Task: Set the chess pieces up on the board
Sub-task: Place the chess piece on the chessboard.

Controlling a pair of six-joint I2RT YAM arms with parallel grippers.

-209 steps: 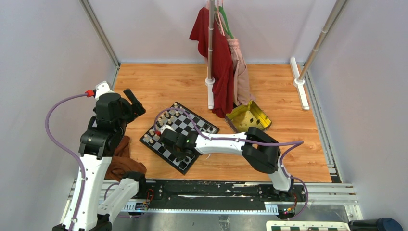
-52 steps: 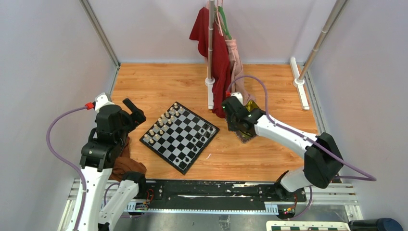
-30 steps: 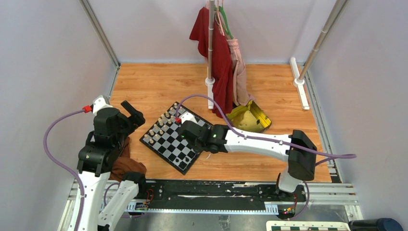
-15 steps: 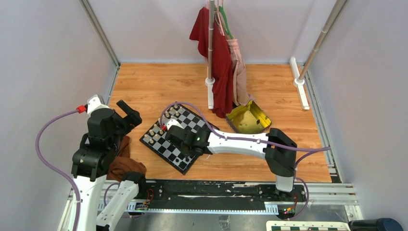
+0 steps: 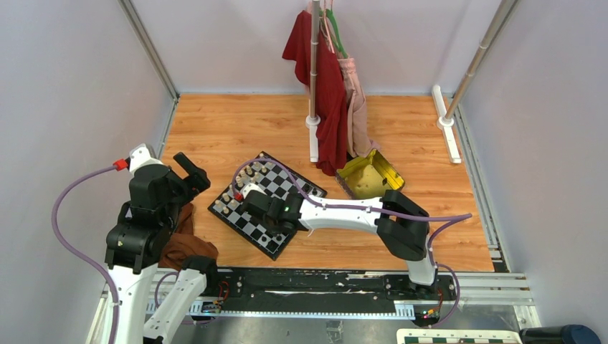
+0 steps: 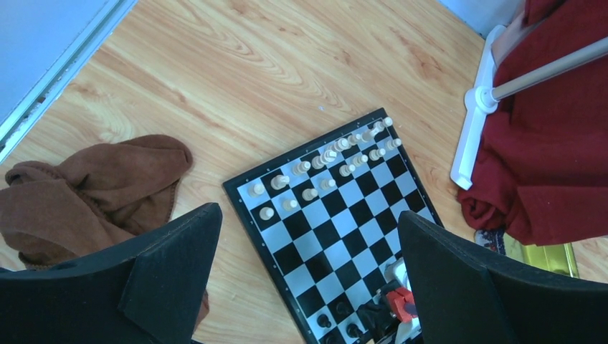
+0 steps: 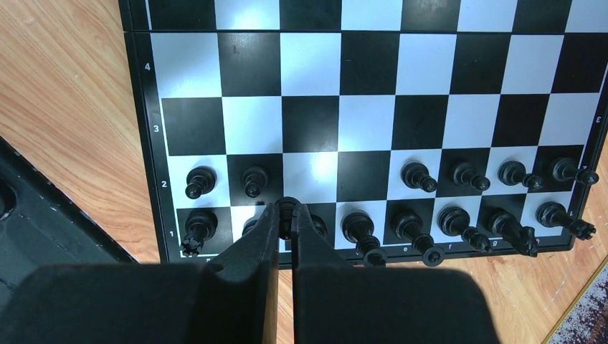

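A: What has the right gripper (image 7: 286,218) got?
B: Its fingers are pinched nearly together on one black piece (image 7: 287,207), over the edge row of the board (image 7: 373,115).
A: And the left gripper (image 6: 308,218)?
B: Spread wide, holding nothing, raised to the left of the board.
A: Counts?
B: Six black pawns (image 7: 418,175) just beyond the right fingertips: two on one side, four on the other. The cream pieces (image 6: 310,193) form two rows, too small to count.

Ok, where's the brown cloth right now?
In the top view the brown cloth lies on the wooden table at the near left, just left of the board and apart from it.
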